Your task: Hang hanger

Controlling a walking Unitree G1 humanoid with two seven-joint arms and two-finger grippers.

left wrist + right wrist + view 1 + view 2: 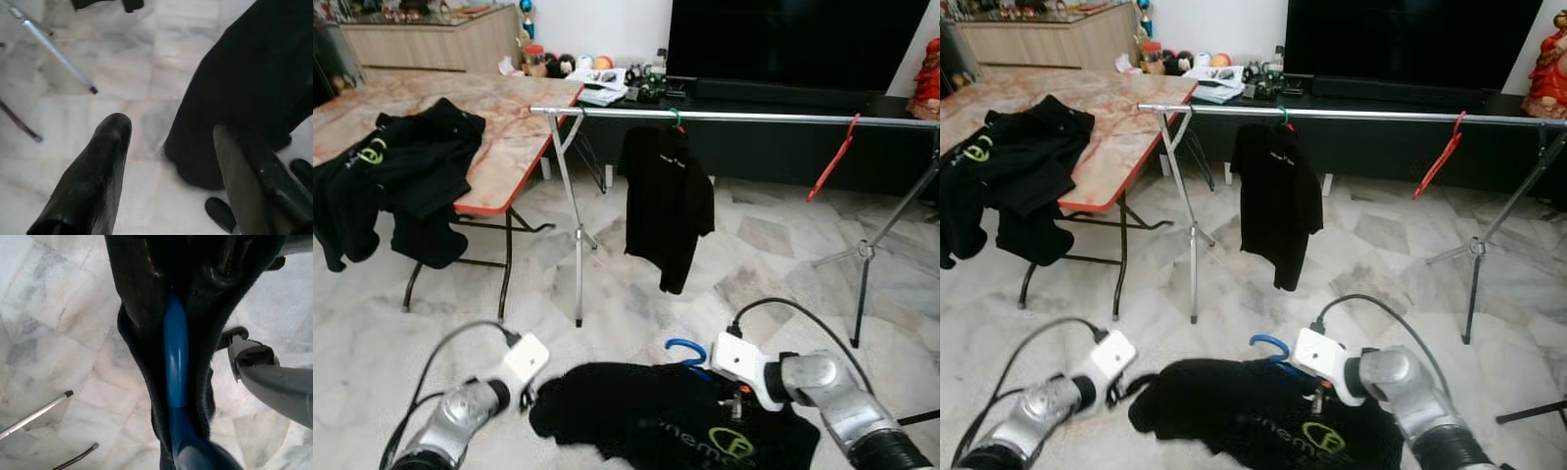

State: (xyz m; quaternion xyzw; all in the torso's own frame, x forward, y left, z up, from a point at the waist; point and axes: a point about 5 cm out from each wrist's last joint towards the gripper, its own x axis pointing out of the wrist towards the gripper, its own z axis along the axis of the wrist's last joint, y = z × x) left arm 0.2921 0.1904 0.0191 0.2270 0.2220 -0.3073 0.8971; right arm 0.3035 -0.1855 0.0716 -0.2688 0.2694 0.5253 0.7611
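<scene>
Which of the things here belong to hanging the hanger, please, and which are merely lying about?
Job in hand: blue hanger; black shirt on it; rail; right gripper; left gripper.

Lying about: hung shirt; red hanger; table; clothes; television.

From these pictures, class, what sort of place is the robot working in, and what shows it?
Most likely a home living room: a large dark television on a low cabinet, a marble-tiled floor, and a clothes rail with a black shirt hanging on it.

Open rail (754,117) stretch between hung black shirt (666,201) and red hanger (832,157), table (509,137) crowding its left end
</scene>
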